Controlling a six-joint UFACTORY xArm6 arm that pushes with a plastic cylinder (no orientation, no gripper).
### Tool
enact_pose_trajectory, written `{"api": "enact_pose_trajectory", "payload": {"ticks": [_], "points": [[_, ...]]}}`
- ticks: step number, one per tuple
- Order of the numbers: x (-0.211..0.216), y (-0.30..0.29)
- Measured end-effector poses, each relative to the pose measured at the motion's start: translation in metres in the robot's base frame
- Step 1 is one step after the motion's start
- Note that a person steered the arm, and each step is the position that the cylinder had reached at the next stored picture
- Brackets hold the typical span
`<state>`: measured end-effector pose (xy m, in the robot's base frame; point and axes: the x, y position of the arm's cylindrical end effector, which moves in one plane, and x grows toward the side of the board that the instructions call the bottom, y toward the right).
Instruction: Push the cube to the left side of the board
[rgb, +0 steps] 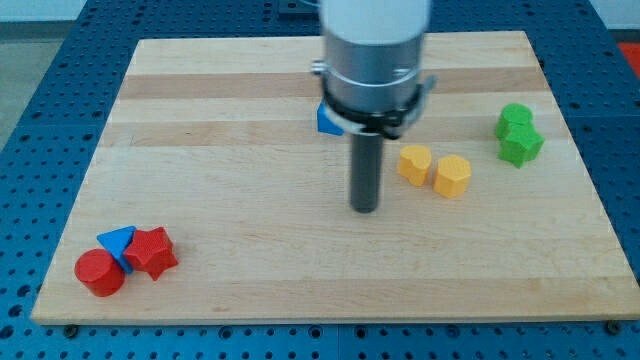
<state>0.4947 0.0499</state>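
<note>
A blue block (325, 121), probably the cube, lies near the board's top middle, mostly hidden behind the arm's body. My tip (364, 208) rests on the board below and slightly right of it, apart from it. A yellow heart-shaped block (414, 163) and a yellow hexagonal block (452, 175) lie just right of the tip, not touching it.
Two green blocks (518, 134) sit together at the right. At the bottom left corner a red cylinder (99, 271), a blue triangle (117, 241) and a red star-shaped block (152, 251) are clustered. The wooden board (230, 180) lies on a blue perforated table.
</note>
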Motion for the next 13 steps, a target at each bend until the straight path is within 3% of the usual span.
{"api": "enact_pose_trajectory", "payload": {"ticks": [1,2,6,7,10,13], "points": [[-0.066,0.02],[-0.07,0.02],[-0.146,-0.099],[-0.149,-0.103],[-0.088,-0.041],[-0.122,-0.043]]}}
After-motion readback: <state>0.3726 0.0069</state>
